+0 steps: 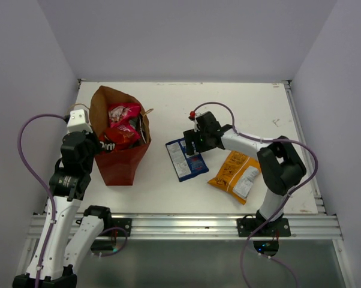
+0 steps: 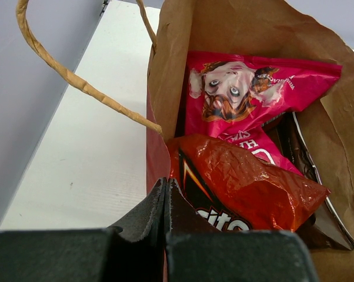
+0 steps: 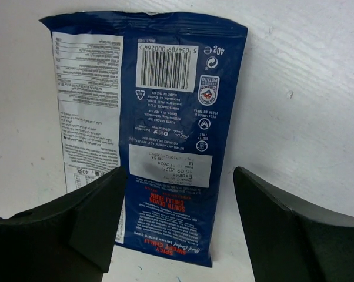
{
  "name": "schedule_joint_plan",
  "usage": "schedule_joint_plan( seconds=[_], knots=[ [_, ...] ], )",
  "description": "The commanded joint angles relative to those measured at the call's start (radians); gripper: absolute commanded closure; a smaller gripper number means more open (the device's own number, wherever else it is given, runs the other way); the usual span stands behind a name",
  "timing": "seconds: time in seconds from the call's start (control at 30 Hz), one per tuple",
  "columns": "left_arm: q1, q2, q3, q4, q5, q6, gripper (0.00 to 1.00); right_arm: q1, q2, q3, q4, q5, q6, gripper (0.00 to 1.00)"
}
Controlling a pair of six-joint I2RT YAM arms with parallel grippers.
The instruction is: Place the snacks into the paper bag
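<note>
Our left pincer [image 2: 165,197] is clamped on the paper bag [image 2: 265,29] rim, probably steadying it; right pincer [image 3: 178,179], apart, straddles the blue packet [image 3: 165,88] beside the bag.

Your left arm [image 1: 65,180] is rising from its base at the near edge and folding at the elbow, with the wrist turning inward. Your left gripper [image 2: 165,187] is pinching with its fingers [image 2: 143,217] pressed flat together on the rim of the paper bag [image 2: 165,76]. Your right arm [image 1: 279,167] is standing up from its base, bending sharply at the elbow and stretching its forearm out to the left. Your right gripper [image 3: 180,176] is pointing down at a slant, its jaws standing wide apart and holding nothing between them.
</note>
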Motion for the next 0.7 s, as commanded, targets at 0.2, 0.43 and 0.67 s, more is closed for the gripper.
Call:
schedule_joint_plan(
  seconds=[0.2,0.43,0.67],
  knots=[
    [0.001,-0.004,-0.009,0.023,0.011,0.008,1.0,-0.002,0.044,-0.015,0.04,-0.031,-0.006,0.33],
    [0.001,-0.005,-0.007,0.023,0.009,0.008,1.0,-0.002,0.04,-0.013,0.02,-0.036,-0.015,0.89],
    [0.001,-0.005,-0.007,0.021,0.011,0.006,1.0,-0.002,-0.081,0.013,-0.05,0.079,-0.011,1.0]
  ],
)
